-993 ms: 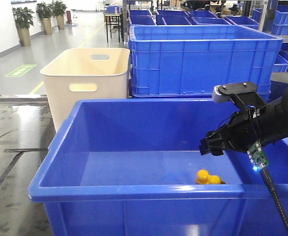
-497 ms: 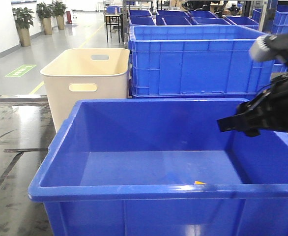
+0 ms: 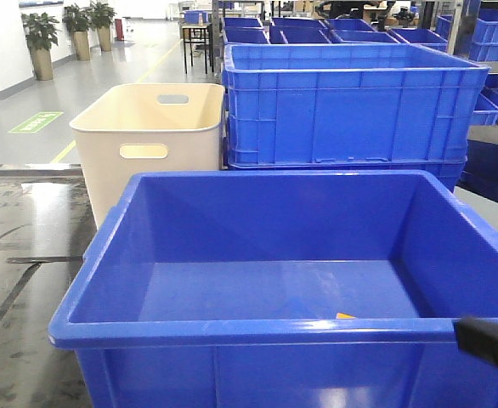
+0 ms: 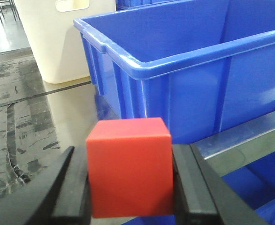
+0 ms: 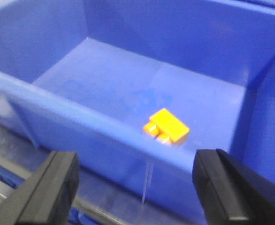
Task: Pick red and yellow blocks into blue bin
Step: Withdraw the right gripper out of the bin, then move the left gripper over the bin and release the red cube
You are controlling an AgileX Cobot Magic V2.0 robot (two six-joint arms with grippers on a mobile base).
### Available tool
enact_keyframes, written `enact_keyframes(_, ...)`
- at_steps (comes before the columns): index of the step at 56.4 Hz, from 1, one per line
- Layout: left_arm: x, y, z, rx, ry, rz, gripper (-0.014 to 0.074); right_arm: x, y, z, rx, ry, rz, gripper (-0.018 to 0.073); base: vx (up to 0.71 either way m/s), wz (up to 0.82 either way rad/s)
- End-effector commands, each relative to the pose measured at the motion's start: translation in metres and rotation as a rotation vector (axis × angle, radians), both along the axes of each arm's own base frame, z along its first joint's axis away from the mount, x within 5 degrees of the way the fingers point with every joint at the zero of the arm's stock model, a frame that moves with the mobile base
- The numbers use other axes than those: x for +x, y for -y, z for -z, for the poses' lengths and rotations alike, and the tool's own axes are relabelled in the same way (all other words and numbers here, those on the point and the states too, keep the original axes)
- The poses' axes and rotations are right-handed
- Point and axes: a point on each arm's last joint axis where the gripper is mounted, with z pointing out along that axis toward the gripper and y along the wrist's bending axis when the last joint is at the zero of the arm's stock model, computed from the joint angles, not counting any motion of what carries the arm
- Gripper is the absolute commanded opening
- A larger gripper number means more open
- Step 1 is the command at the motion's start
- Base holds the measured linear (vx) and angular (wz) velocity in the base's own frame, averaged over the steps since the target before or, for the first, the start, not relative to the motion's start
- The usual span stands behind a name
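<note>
The left gripper [image 4: 128, 157] is clamped on the red cube [image 4: 128, 176], held outside the blue bin [image 4: 175, 79] near a corner. The right gripper [image 5: 142, 187] hangs with its jaws apart and empty by the bin's rim. The yellow brick [image 5: 168, 127] lies on the bin floor by the near wall.

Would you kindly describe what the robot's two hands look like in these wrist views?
Both hands are matte black. The left hand has two flat, straight-edged fingers. The right hand shows two thick, blocky fingers with squared tips. No cables, markings or labels are visible on either. In the front view only a dark, blurred piece of arm shows.
</note>
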Motion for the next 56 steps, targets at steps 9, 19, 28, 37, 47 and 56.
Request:
enact_keyframes(9, 0.003, 0.0, -0.016, -0.054, 0.097, -0.007, 0.0286, -0.026, 0.005, 0.017, 0.029, 0.083, 0.022, 0.0544, 0.0, 0.0)
enact_keyframes(19, 0.011, 0.002, -0.027, -0.102, 0.146, -0.019, 0.0288, -0.031, 0.005, 0.026, 0.031, 0.046, 0.013, 0.0544, 0.0, 0.0)
enact_keyframes(28, 0.036, 0.01, -0.052, -0.032, 0.128, -0.014, 0.029, -0.031, 0.005, 0.027, 0.031, 0.043, 0.011, 0.0544, 0.0, 0.0)
enact_keyframes(37, 0.085, 0.028, -0.085, 0.115, 0.108, 0.019, 0.029, -0.031, 0.005, 0.027, 0.031, 0.043, 0.011, 0.0544, 0.0, 0.0)
enact_keyframes(47, 0.15, 0.053, -0.107, 0.134, 0.048, 0.063, 0.029, -0.031, 0.005, 0.027, 0.031, 0.043, 0.011, 0.0544, 0.0, 0.0)
enact_keyframes(56, 0.212, 0.08, -0.11, 0.089, -0.029, 0.124, 0.029, -0.031, 0.005, 0.027, 0.031, 0.043, 0.011, 0.0544, 0.0, 0.0)
